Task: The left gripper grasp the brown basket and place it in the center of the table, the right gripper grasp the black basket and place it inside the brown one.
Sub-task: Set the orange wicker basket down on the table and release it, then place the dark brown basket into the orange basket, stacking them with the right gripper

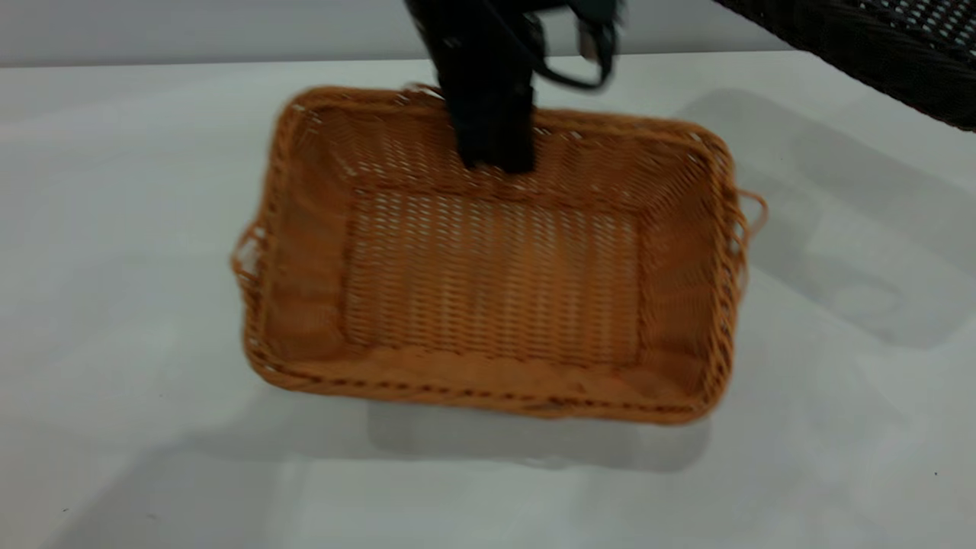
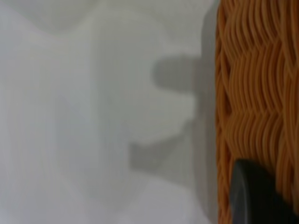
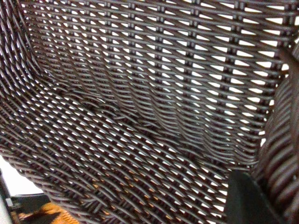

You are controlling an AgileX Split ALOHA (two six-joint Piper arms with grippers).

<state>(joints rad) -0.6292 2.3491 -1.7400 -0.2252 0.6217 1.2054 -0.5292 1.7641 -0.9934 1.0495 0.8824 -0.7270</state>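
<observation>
A: Left gripper is clamped on the far rim of the brown basket, mid-table. I'd lower it flat before letting go.

B: Black basket hangs up right; its gripper's holding it.

Orange-tan brown basket (woven); black basket

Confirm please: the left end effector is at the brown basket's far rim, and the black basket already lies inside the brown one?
Not quite. The black basket is not inside; the exterior view shows it at the upper right, apart from the brown basket, which holds nothing. The left end effector is at the far rim.
</observation>
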